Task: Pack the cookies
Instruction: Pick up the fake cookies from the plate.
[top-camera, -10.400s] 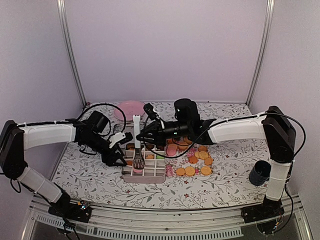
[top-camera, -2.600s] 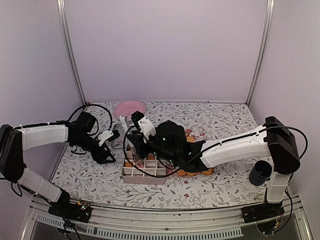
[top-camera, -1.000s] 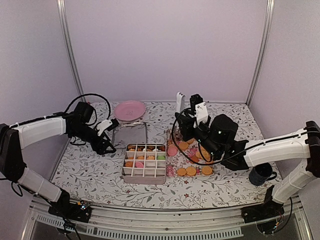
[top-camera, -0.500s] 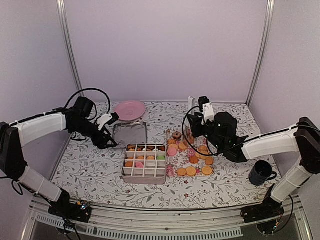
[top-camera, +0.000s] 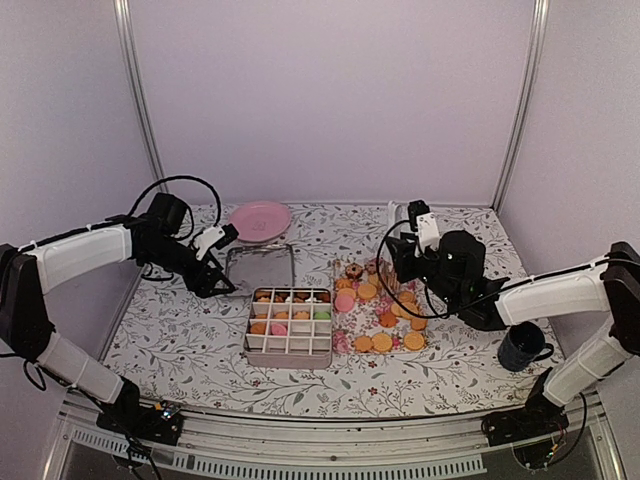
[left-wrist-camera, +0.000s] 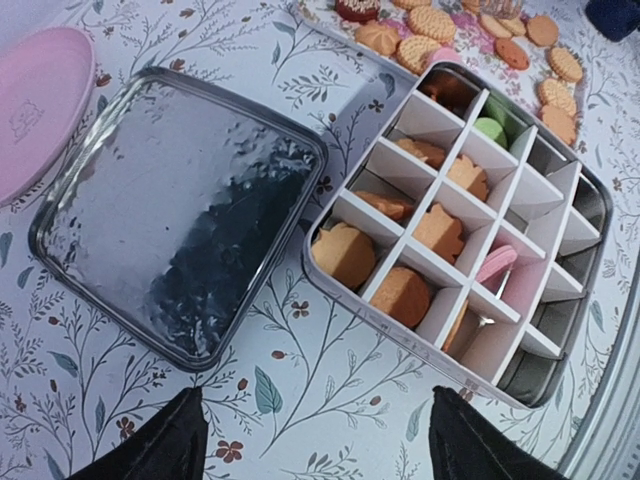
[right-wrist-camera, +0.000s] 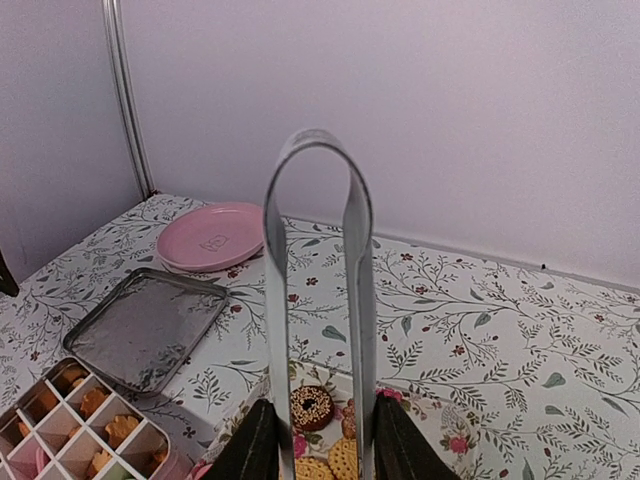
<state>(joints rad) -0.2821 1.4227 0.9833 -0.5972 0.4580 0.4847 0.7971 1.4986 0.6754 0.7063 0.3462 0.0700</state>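
Above the right half of the desk (top-camera: 440, 375), my right end effector (right-wrist-camera: 325, 440) pinches metal tongs (right-wrist-camera: 357, 260) upright, ready for the cookies (top-camera: 380, 342) lying loose just right of the partly filled box (top-camera: 290, 357), while my left end effector (left-wrist-camera: 320, 445) hangs wide by the lid (left-wrist-camera: 170, 220), leaving room.

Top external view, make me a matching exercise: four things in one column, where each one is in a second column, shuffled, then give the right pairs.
Things:
1. pink plate
2. metal lid
3. dark mug
4. tongs

Places:
A. gripped in the right tool
B. lying flat just behind the divided box
C. at the very back, beyond the metal lid
D. far right, past the loose cookies

Pairs: 1-C, 2-B, 3-D, 4-A
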